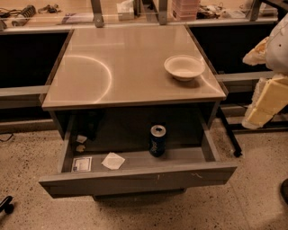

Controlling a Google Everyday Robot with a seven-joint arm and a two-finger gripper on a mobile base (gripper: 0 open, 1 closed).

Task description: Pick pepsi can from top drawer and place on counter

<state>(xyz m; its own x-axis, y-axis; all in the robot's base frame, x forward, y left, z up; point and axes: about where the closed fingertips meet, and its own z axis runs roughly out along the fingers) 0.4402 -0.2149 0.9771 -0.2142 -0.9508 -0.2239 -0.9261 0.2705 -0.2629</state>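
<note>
The pepsi can (pixel 157 140) is dark blue with a silver top and stands upright in the open top drawer (pixel 139 179), right of the middle and near the front. The drawer is pulled out below the counter (pixel 117 67), a glossy tan tabletop. My gripper (pixel 266 102) shows as pale cream parts at the right edge of the view, beside the counter's right side. It is well above and to the right of the can and apart from it.
A white bowl (pixel 183 67) sits on the counter's right part. A white paper scrap (pixel 113 161), a small card (pixel 82 164) and small bits lie in the drawer's left half. A cluttered bench (pixel 135 11) runs behind. A dark leg (pixel 229 134) stands on the speckled floor at the right.
</note>
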